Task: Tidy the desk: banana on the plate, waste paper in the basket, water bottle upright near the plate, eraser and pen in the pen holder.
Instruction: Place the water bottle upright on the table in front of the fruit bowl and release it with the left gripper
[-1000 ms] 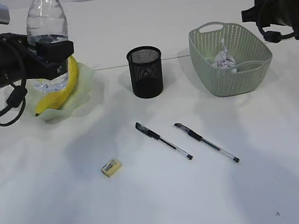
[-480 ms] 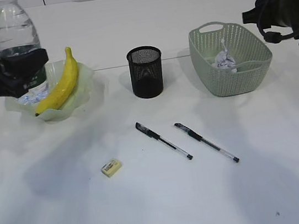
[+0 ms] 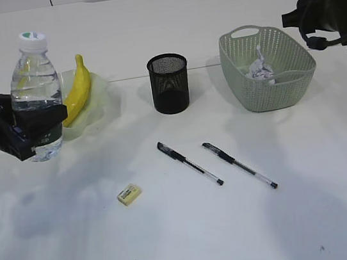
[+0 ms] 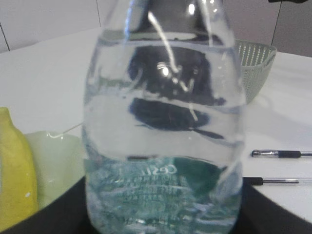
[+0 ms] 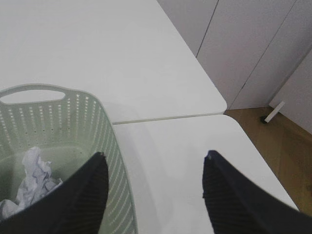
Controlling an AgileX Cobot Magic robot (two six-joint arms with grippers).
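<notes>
Left hand (image 3: 38, 126) grasps the upright water bottle (image 3: 36, 91) at its green label (image 4: 161, 187), print unreadable; right hand (image 5: 153, 187) released, empty.

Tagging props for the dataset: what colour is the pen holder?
Black wire mesh. The pen holder shows best in the exterior view.

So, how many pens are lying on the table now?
2. One pen lies in front of the pen holder; the other pen lies to its right. The holder's mesh could hide more.
</notes>
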